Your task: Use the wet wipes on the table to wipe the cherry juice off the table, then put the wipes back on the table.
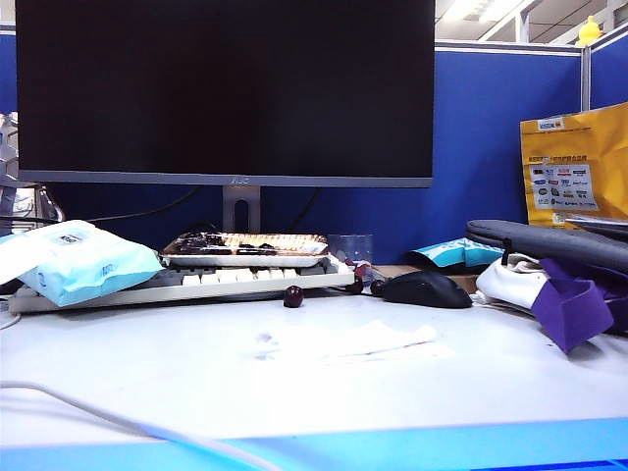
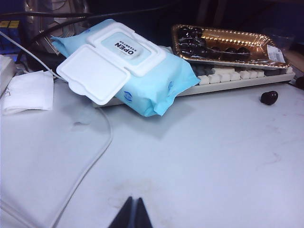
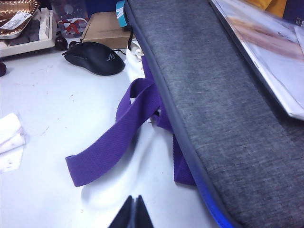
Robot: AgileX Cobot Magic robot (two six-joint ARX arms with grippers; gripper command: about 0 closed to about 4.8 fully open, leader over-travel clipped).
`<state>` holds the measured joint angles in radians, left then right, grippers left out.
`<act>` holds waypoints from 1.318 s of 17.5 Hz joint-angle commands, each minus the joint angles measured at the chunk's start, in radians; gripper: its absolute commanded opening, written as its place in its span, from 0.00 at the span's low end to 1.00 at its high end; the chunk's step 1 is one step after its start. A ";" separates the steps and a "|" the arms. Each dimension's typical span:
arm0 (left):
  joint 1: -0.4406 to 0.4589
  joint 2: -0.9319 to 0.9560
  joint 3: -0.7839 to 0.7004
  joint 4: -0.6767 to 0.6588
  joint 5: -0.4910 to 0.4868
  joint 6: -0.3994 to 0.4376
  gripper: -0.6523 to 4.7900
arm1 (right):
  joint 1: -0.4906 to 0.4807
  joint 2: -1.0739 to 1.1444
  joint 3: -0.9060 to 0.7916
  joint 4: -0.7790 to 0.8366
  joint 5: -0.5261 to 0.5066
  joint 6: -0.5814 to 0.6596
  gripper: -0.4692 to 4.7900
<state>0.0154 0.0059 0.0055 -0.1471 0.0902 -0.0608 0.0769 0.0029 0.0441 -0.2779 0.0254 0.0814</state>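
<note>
On the pale bench (image 1: 147, 373), the wet wipes (image 1: 358, 340) lie flat as a wrinkled white sheet in front of the black mouse (image 1: 427, 288) and a loose cherry (image 1: 292, 296); the exterior view alone shows all of this middle stretch, with a faint smudge, perhaps the cherry juice (image 1: 265, 340), just beside the sheet. Neither claw appears there. The left wrist view shows the left claw (image 2: 133, 213) pinched shut on nothing, low over bare bench, with the blue wipes packet (image 2: 142, 80), lid flipped open, resting on the keyboard (image 2: 237, 78) well ahead; a different white sheet shows at the left edge there. The right wrist view shows the right claw (image 3: 134, 213) likewise shut and empty, near a purple strap (image 3: 118, 137) and grey case (image 3: 213, 109); the sheet's edge (image 3: 10, 135) lies well apart from it.
</note>
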 commanded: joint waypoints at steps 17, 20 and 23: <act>0.000 -0.001 0.000 -0.010 0.003 0.001 0.11 | 0.003 0.872 0.775 0.126 -0.592 0.274 0.09; 0.000 -0.001 0.000 -0.009 0.003 0.001 0.11 | 0.009 1.189 0.997 0.195 -1.079 0.473 0.09; 0.000 -0.001 0.000 -0.010 0.003 0.001 0.11 | 0.014 1.318 1.027 0.268 -1.175 0.640 0.09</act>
<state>0.0154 0.0059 0.0055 -0.1471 0.0902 -0.0608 0.0902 1.3045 1.0672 -0.0544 -1.1294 0.6651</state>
